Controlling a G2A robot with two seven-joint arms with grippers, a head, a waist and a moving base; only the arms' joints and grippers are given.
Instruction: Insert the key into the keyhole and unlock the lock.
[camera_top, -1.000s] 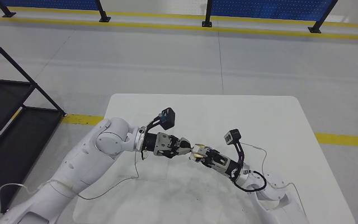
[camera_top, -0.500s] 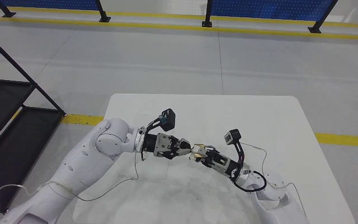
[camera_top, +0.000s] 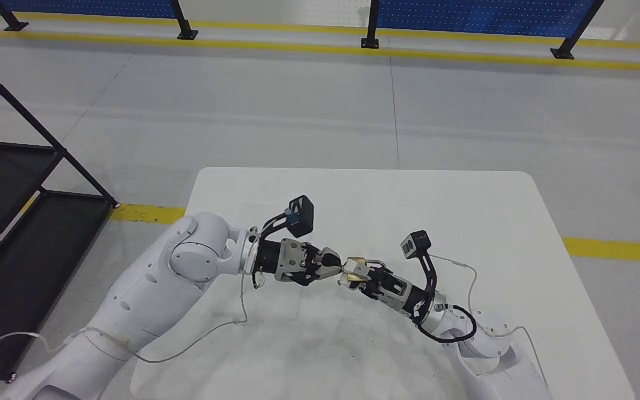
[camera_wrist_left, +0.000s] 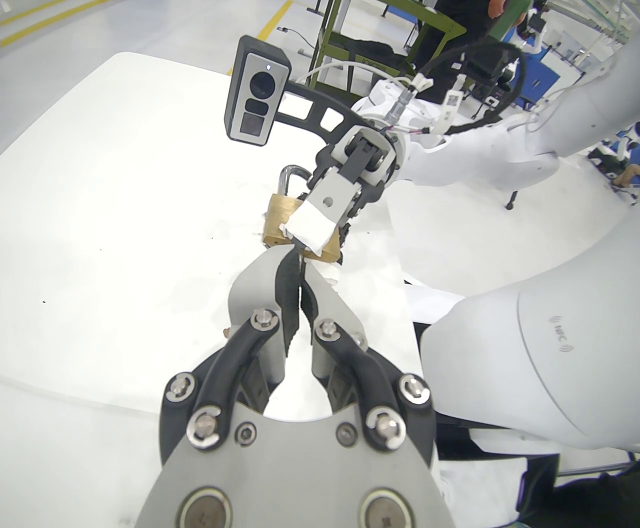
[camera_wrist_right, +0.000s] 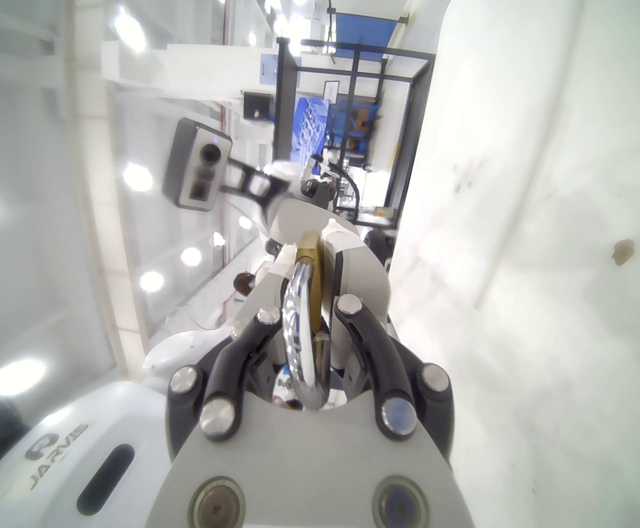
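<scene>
A brass padlock (camera_top: 353, 266) with a silver shackle is held above the white table (camera_top: 470, 215), near its middle. My right gripper (camera_top: 358, 272) is shut on the padlock; in the right wrist view the shackle (camera_wrist_right: 300, 320) and brass body (camera_wrist_right: 311, 260) sit between its white fingers (camera_wrist_right: 356, 267). My left gripper (camera_wrist_left: 298, 257) is shut, with its tips against the bottom face of the padlock (camera_wrist_left: 278, 220). The key is almost wholly hidden between its dark pads (camera_wrist_left: 287, 285). From above, my left gripper (camera_top: 330, 263) meets the lock from the left.
A black rack (camera_top: 40, 215) stands on the floor left of the table. The right arm's wrist camera (camera_wrist_left: 256, 97) juts out above the lock. A small brown speck (camera_wrist_right: 621, 251) lies on the tabletop. Bare table surrounds both grippers.
</scene>
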